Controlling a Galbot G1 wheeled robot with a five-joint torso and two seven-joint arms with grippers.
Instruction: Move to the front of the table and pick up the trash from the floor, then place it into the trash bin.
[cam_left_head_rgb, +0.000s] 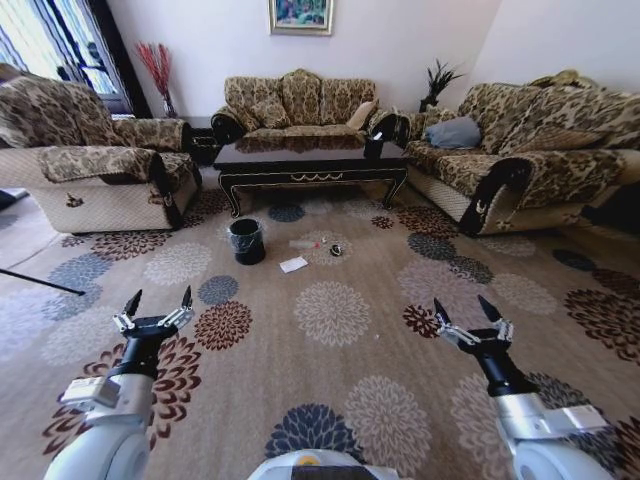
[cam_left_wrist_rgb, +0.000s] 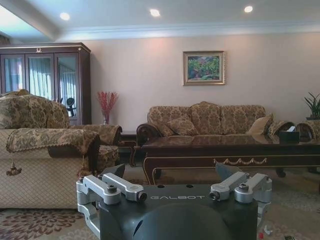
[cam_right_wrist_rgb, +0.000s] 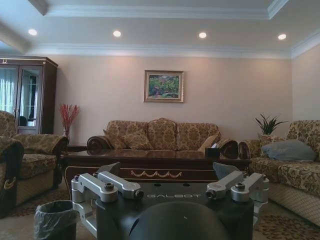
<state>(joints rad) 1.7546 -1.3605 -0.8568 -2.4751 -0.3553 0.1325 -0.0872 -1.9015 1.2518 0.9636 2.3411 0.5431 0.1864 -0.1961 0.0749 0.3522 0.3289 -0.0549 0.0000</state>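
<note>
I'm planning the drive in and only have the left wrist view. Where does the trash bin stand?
Observer: The trash bin stands on the carpet in front of the table, toward its left end.
Operator: And the litter?
Observer: A white paper square lies just right of the bin; a clear bottle and a small dark object lie farther right.
Operator: Right arm?
Observer: The right end effector hovers open over the carpet, well short of the litter.

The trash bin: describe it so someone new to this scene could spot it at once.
Find the long dark coffee table before the middle sofa. On the carpet before its left end stands the trash bin, a small round black bucket with a plastic liner at its rim. The litter to its right lies flat; the bin stands upright.
</note>
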